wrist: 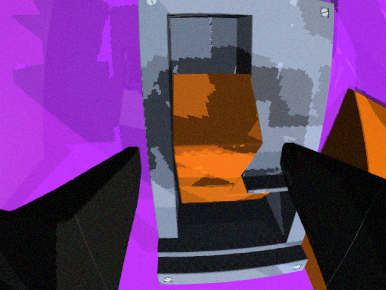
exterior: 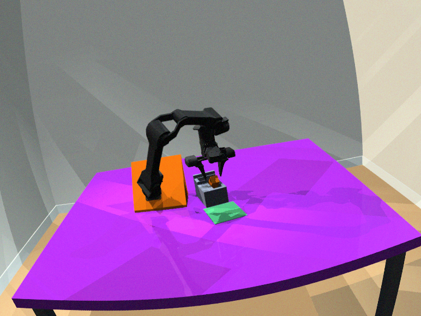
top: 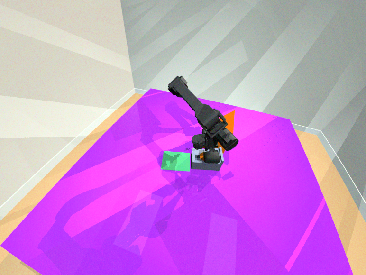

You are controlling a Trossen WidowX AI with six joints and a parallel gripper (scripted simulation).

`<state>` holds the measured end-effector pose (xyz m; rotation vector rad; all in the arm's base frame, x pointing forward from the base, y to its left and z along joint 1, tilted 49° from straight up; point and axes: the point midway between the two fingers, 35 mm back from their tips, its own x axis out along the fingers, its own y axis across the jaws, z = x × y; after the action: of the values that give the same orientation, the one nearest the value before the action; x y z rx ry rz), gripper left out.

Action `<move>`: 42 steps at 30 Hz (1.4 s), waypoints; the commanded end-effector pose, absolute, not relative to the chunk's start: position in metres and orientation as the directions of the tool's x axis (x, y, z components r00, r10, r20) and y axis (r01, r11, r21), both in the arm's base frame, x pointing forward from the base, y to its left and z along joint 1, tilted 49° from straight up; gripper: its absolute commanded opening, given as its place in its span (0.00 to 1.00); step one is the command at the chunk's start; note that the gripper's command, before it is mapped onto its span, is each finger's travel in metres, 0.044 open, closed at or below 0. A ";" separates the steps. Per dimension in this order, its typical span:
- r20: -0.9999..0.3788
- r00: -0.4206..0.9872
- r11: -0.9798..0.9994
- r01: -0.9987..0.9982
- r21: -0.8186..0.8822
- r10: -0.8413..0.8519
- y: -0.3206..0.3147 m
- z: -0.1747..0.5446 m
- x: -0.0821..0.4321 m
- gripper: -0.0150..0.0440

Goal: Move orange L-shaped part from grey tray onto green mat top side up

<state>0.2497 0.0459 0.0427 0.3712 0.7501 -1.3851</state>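
Observation:
The orange part is tipped in the pocket of the grey tray. Its mat-side end stands up above the tray top, with open pocket below and beyond it in the wrist view. Its other end sits low in the pocket. My gripper is open and points down over the tray, one finger on each side of the raised part, with gaps to both. Its fingertips are hidden in the top view. The green mat lies bare beside the tray.
The tray's raised end wall is on the side away from the mat. A large orange block stands by the arm's base, near the tray. All stand on the purple table.

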 end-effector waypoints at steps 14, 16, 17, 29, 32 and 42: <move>-0.667 0.007 0.176 0.966 -0.187 -0.745 0.033 0.032 0.249 0.60; -0.667 0.007 0.176 0.966 -0.187 -0.745 0.033 0.032 0.249 0.51; -0.667 0.007 0.176 0.966 -0.187 -0.745 0.033 0.032 0.249 0.50; -0.667 0.007 0.176 0.966 -0.187 -0.745 0.033 0.032 0.249 0.26; -0.667 0.007 0.176 0.966 -0.187 -0.745 0.033 0.032 0.249 0.25; -0.666 0.008 0.179 0.966 -0.188 -0.746 0.040 0.038 0.249 0.25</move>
<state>0.2489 0.0353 0.0359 0.3601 0.7480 -1.3850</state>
